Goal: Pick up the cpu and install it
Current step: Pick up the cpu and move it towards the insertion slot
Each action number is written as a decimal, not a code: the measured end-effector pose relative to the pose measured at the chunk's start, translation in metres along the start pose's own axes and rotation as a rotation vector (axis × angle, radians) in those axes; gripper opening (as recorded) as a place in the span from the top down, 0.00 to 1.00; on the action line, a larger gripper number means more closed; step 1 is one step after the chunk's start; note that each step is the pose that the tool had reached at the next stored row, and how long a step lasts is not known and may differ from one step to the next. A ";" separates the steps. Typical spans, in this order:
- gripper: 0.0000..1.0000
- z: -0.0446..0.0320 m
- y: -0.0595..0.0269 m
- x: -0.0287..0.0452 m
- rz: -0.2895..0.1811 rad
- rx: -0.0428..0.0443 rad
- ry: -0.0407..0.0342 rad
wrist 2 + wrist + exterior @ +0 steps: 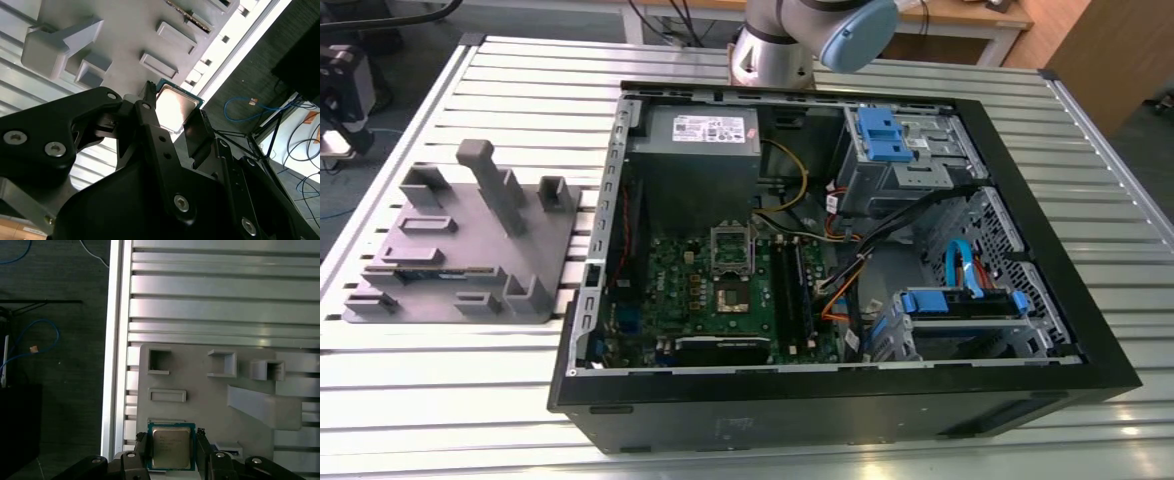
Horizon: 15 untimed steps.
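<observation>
At the edge of the grey fixture plate [200, 400] on the slatted bench [225, 300], the pincer [172, 436] is pinching the cpu [171, 449] by two opposite edges, one black finger pressing on each side. In both wrist views the cpu is sitting flat between the fingertips, its shiny metal face showing toward the cameras.

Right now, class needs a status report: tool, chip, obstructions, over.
Tool flanks the shiny silver square green-rimmed cpu. Cpu at grey plastic fixture tray edge. Grip unconfirmed. Nothing blocking.
</observation>
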<state>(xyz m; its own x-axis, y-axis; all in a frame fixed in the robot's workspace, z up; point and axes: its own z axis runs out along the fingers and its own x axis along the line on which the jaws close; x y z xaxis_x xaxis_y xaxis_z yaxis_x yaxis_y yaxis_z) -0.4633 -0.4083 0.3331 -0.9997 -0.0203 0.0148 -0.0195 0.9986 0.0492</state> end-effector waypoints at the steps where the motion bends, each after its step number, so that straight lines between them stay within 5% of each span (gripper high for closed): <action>1: 0.53 -0.0010 0.0000 0.0000 0.000 -0.0001 -0.0002; 15: 0.53 -0.0206 0.0010 0.0003 0.000 -0.0002 -0.0001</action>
<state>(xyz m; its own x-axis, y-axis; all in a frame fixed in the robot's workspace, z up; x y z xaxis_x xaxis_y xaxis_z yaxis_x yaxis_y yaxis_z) -0.4634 -0.4083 0.3538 -0.9997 -0.0203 0.0147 -0.0195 0.9986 0.0493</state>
